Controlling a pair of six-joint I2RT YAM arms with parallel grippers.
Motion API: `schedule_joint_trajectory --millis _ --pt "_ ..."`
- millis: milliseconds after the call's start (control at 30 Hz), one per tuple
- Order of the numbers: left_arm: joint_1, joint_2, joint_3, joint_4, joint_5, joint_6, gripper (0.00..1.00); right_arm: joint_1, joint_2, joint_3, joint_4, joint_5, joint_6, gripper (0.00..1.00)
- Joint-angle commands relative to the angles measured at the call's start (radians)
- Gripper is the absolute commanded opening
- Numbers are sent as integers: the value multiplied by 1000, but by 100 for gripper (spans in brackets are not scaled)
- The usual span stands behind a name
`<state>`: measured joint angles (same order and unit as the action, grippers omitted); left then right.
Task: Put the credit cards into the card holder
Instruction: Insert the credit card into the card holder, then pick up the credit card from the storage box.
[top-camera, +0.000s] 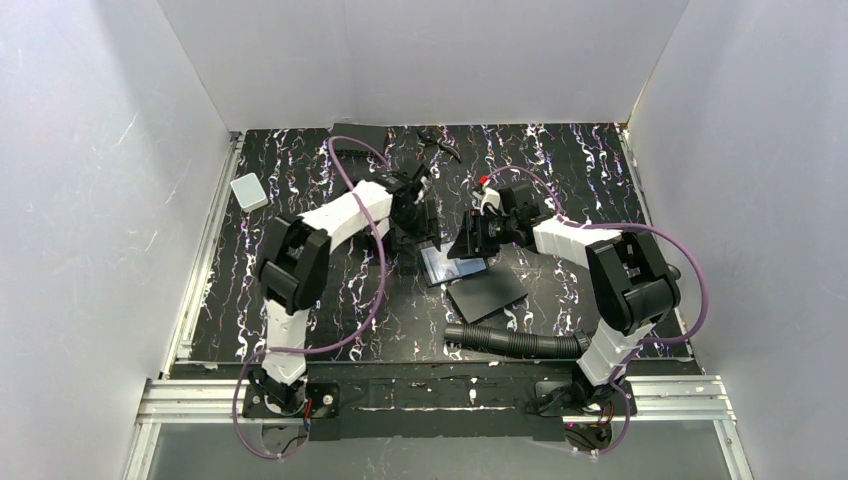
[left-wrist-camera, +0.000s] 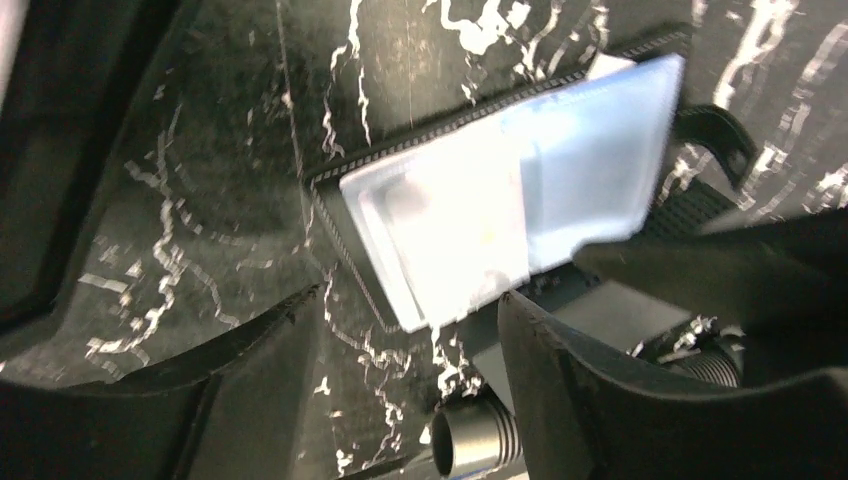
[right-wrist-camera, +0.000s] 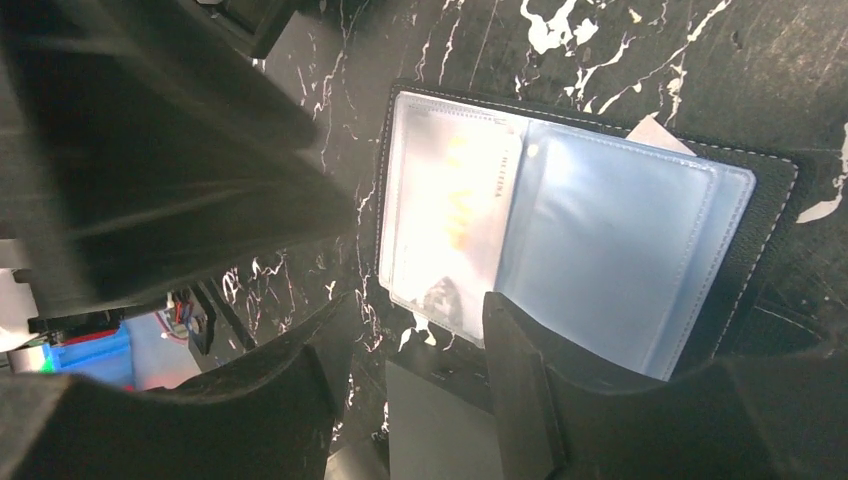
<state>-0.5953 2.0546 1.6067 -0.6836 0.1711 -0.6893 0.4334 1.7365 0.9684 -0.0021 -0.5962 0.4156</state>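
Two grippers low over one open holder (right-wrist-camera: 775, 220), facing each other across it. On the left gripper (left-wrist-camera: 410, 310), jaws apart, clamped on nothing, the holder's near corner showing through the gap just past the tips. On the right gripper (right-wrist-camera: 415, 315), jaws apart as well, nothing between them, the holder's edge right ahead of the fingertips. One card (right-wrist-camera: 450, 205) tucked flat in a clear pocket just beyond the right gripper's gap, pale and glossy, small print along one edge. Beside it, farther from the right fingers, a bluish sleeve (right-wrist-camera: 620, 250), no telling whether filled. Small white corner (right-wrist-camera: 652, 132) poking out behind the holder's far edge, can't tell what. Black sheet (top-camera: 487, 290) just beside the holder, below the right gripper. Ribbed hose (top-camera: 512, 342) back toward the right arm's base. White box (top-camera: 248, 190) well off to the left gripper's outer side. Marbled table (top-camera: 300, 170) beneath it all.
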Motion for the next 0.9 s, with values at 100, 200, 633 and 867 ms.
schedule_joint_trajectory --millis 100,200,633,867 --pt "124 -301 -52 36 156 229 79 4 -5 31 -16 4 -37 59" --pt "166 -282 2 -41 200 412 92 4 -14 30 -31 4 -41 59" --pt "266 -4 276 -281 220 674 91 4 -50 19 -38 6 -46 57" --pt "275 63 303 -281 215 685 89 3 -60 8 -44 9 -50 57"
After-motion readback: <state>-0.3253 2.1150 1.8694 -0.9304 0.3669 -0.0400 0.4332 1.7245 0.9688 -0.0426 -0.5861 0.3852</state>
